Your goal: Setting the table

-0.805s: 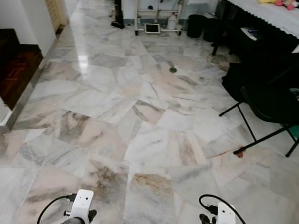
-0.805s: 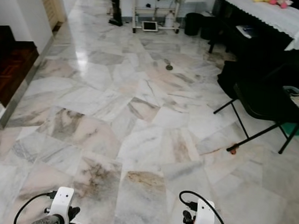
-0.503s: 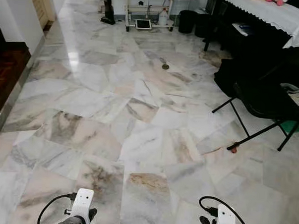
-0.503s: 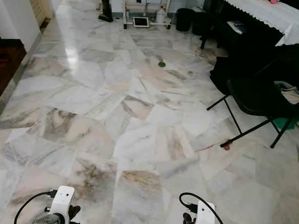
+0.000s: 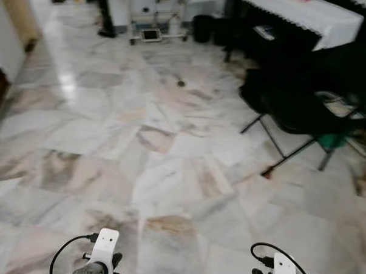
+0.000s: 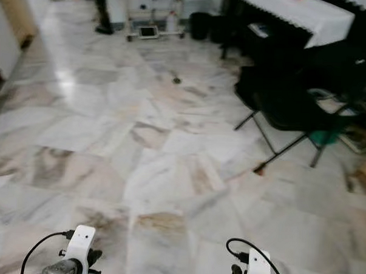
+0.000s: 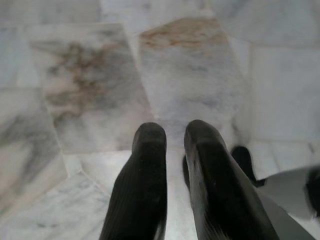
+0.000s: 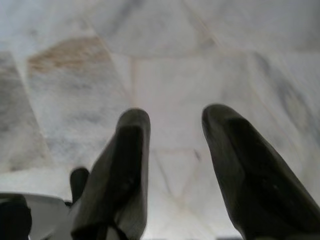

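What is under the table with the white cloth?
Under the table with the white cloth lies deep shadow; dark furniture and a pale flat item sit there, nothing clearer. A black folding chair stands in front.

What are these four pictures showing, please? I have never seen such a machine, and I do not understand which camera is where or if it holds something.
A humanoid robot is crossing a marble floor. The two wide pictures come from a stereo camera on its head, looking forward and down. Its wrists show at the bottom edge. Ahead on the right stand a black folding chair and a table with a white cloth.

The other two pictures come from a camera on each wrist. Each looks along that gripper's two black fingers at the floor. The left gripper has a narrow gap between its fingers, the right gripper a wider one. Both are empty.
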